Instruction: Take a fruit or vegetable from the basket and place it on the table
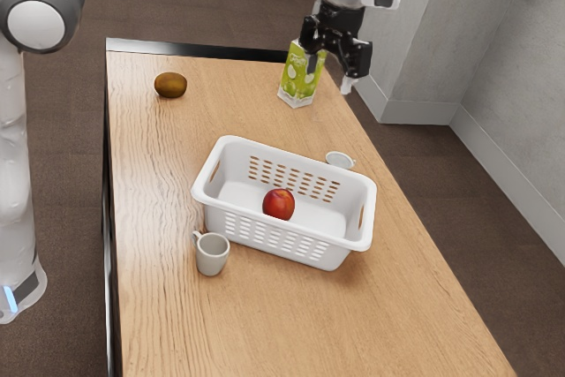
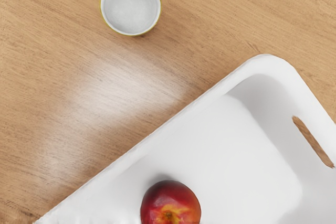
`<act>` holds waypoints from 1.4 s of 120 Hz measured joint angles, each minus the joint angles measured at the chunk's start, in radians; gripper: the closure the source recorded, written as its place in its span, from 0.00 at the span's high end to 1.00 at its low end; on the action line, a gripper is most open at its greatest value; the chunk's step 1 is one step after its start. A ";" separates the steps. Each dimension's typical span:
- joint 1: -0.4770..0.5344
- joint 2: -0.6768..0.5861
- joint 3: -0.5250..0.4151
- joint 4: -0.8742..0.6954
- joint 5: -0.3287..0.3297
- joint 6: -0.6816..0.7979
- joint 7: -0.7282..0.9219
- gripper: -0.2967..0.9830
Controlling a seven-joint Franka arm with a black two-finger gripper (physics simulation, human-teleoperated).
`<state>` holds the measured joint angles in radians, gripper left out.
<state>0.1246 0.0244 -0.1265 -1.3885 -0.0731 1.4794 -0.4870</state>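
Observation:
In the exterior view my gripper (image 1: pixel 332 73) is high at the far end of the table, in front of a green carton, with its fingers apart and nothing between them. The white basket (image 1: pixel 284 248) stands mid-table, well away from the gripper. Inside it lies a red fruit (image 1: pixel 278 204), like a peach or nectarine, on the basket floor. From above, the wrist view has the red-and-yellow fruit (image 2: pixel 170 204) in the basket (image 2: pixel 210 145), near one long wall.
On the table (image 1: pixel 265 315), a grey mug (image 1: pixel 212 254) stands beside the basket's near side and a white cup (image 1: pixel 340 160) behind it. The green carton (image 1: pixel 301 73) stands at the far end; a brown fruit (image 1: pixel 170 85) lies far left. A round cup (image 2: pixel 130 6) sits outside the basket.

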 joint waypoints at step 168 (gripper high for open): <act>-0.063 -0.216 -0.015 -0.609 -0.116 0.327 -0.856 0.77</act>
<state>0.0614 -0.1919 -0.1413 -1.9979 -0.1894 1.8063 -1.3433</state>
